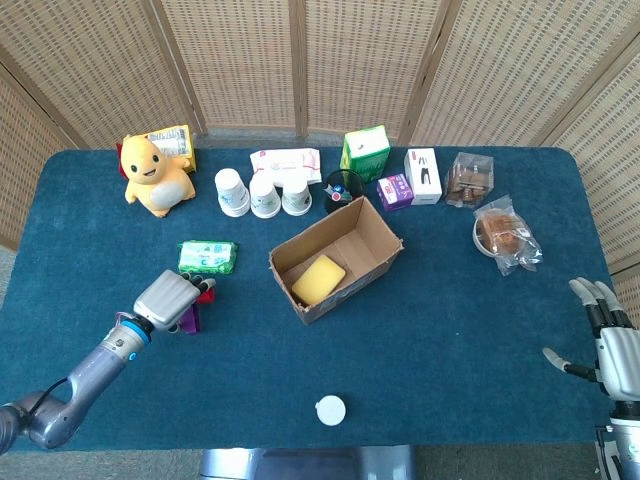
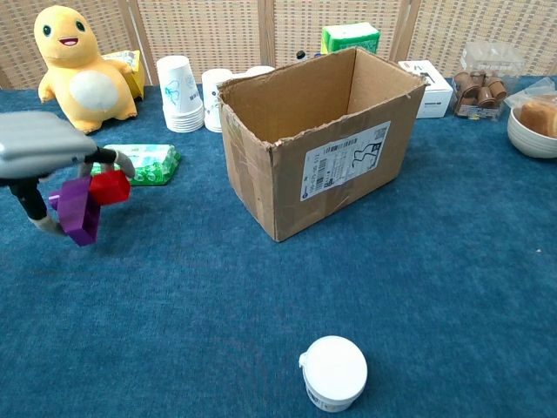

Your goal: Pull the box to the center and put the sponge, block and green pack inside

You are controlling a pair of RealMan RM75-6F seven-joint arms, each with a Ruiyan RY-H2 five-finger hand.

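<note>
Left robot hand (image 1: 169,299) near the counter's (image 1: 440,300) left edge, toward its front, fingers curled down over the block (image 2: 87,202) and grasping it; block purple with a red part, lifted clear of the blue counter surface in the chest view, mostly hidden under the palm from the head view; right robot hand (image 1: 608,338) at the counter's right edge near the front corner, released, fingers spread and holding nothing.

Cardboard box (image 1: 337,258) standing open-topped about the middle of the counter, turned at an angle to its edges; yellow sponge (image 1: 318,279) lying inside, in the end of the box nearer the front edge; green pack (image 1: 208,257) flat on the counter between the box and the left edge, just behind the left robot hand, apart from the box.

Along the back edge: yellow plush toy (image 1: 152,176) toward the back left corner, paper cups (image 1: 263,192) in a row beside it, green carton (image 1: 365,153) behind the box, white box (image 1: 423,175) and small purple box (image 1: 394,190) further right; wrapped pastry (image 1: 504,234) in a bowl toward the right edge; white lidded tub (image 1: 330,410) close to the front edge, in front of the box.
</note>
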